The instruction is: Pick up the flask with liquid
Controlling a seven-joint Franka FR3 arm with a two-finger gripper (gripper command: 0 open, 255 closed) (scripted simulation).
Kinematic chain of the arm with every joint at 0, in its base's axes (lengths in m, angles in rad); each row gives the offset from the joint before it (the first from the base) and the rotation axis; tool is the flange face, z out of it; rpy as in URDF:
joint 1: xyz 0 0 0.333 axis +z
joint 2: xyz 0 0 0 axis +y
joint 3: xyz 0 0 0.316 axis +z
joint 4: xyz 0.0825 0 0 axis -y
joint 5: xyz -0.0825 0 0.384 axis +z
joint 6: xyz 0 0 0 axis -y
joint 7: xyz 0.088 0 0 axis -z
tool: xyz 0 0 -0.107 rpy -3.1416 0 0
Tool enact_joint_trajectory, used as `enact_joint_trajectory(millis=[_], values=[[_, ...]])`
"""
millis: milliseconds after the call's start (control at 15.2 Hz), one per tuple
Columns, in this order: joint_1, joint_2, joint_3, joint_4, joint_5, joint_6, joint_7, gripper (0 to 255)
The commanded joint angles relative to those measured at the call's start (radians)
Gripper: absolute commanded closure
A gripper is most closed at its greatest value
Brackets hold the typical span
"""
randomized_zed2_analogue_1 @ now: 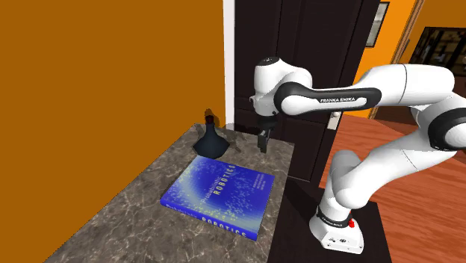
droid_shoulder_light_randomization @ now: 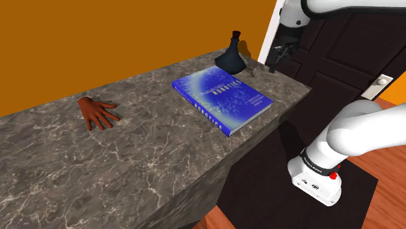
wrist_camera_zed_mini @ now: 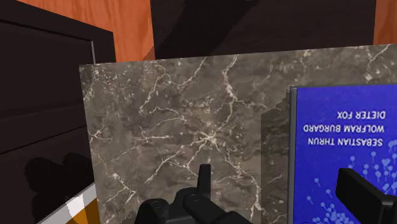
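Grey veined counter lies under the gripper. Its two black fingers stand spread, with nothing between them but stone and the near edge of the blue book. The flask, dark, wide-based and narrow-necked, stands upright on the counter beside the fingers, near but not touching, towards the orange wall. Whether it holds liquid I cannot tell. The book lies flat further out from the fingers, and a brown hand-shaped thing lies well beyond it.

The step in hand looks like the approach. I judge the fingers should cross sideways to the flask while open, come down around the neck or shoulder rather than the sloping base, and pass clear of the book's corner.

The wrist view gives the fingers' spread and the book's lettering. The shoulder and second exterior views give the flask and its gap to the fingers.
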Motion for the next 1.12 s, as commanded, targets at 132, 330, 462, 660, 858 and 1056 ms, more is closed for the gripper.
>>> enact_joint_trajectory(millis=[132,330,462,660,858,1056], values=[[-0.006,0.08,-0.011,0.062,-0.003,0.023,-0.01,0],[-0.013,0.197,-0.026,0.164,-0.005,0.048,-0.025,0],[-0.016,0.273,-0.035,0.236,-0.004,0.057,-0.035,0],[-0.021,0.387,-0.048,0.354,0.0,0.062,-0.052,0],[-0.025,0.501,-0.06,0.482,0.008,0.055,-0.069,0],[-0.031,0.617,-0.07,0.625,0.019,0.036,-0.088,0]])
